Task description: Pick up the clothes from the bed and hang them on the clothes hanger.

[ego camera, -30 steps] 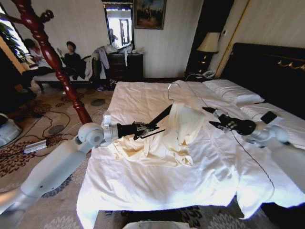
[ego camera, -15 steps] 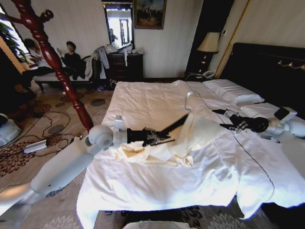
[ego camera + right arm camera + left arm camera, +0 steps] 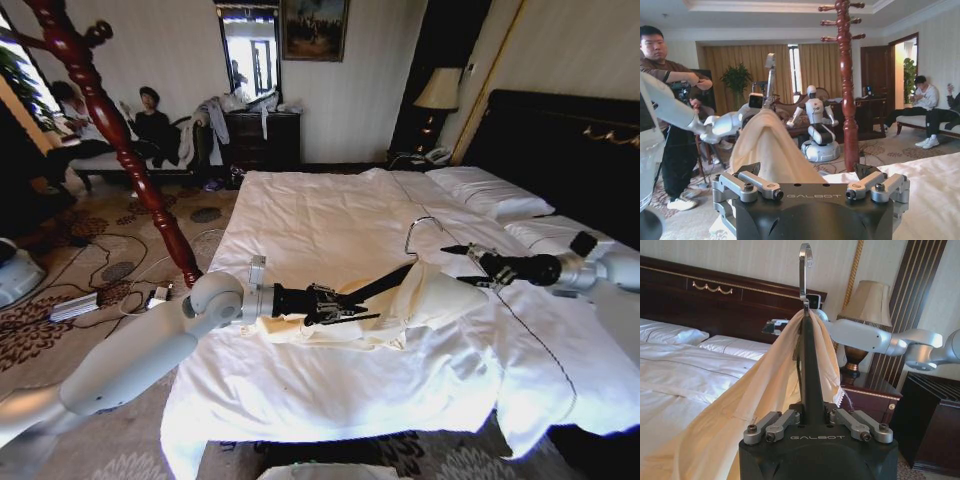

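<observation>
Left claw: left claw [image 3: 345, 307] is held low over the near half of the bed [image 3: 300, 390]; its fingers [image 3: 782, 422] are seen pressed onto the black bar of the clothes hanger [image 3: 385, 283], which is pinched between them.
Hanger: the black bar is angled up and away from the left claw, with the silver hook [image 3: 421, 230] standing free above the sheet; in the left wrist view the hook [image 3: 805, 270] is seen rising clear of the cloth.
Clothes: the cream clothes [image 3: 420, 300] are draped over the far end of the hanger, and the rest [image 3: 310, 330] is trailed across the white sheet beneath the left claw. In the left wrist view the cloth [image 3: 760, 395] is seen hung mostly to one side of the bar.
Right claw: right claw [image 3: 470, 262] is held beyond the clothes near the pillows, just beside the raised cloth; its fingers are spread wide and closed on nothing.
Risk of slipping: the shirt is judged to be only partly seated, so it could be dragged off the hanger if the bar is lifted or tilted while cloth is still weighted by the sheet.
Risk of snagging: the sheet could be caught with the cloth if the right claw is closed too low.
Risk of twisting: the thin bar could be turned in the left claw's pinch by the uneven load.
</observation>
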{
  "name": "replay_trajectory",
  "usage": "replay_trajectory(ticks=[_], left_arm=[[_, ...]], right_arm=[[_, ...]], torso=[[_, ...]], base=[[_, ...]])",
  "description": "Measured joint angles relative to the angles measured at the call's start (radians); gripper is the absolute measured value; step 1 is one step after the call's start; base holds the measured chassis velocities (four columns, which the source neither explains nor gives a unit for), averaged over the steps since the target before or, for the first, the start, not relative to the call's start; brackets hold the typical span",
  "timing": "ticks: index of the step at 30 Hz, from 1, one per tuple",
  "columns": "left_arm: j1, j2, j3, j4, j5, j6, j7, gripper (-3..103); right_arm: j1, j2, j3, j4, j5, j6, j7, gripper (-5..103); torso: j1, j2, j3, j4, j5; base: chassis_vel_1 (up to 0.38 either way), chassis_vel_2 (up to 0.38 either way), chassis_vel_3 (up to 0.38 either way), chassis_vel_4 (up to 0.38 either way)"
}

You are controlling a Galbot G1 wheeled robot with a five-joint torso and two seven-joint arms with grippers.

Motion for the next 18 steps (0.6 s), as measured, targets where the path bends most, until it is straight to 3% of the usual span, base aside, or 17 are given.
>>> replay_trajectory(ticks=[18], left_arm=[[0.0,0.038,0.031,-0.029,0.001,-0.003,0.001,19]], right_arm=[[-0.086,0.04,-0.002,0.093,-0.062,0.075,0.004,100]], torso=[[0.0,0.0,0.0,0.0001,0.0]], base=[[0.0,0.0,0.0,0.0]])
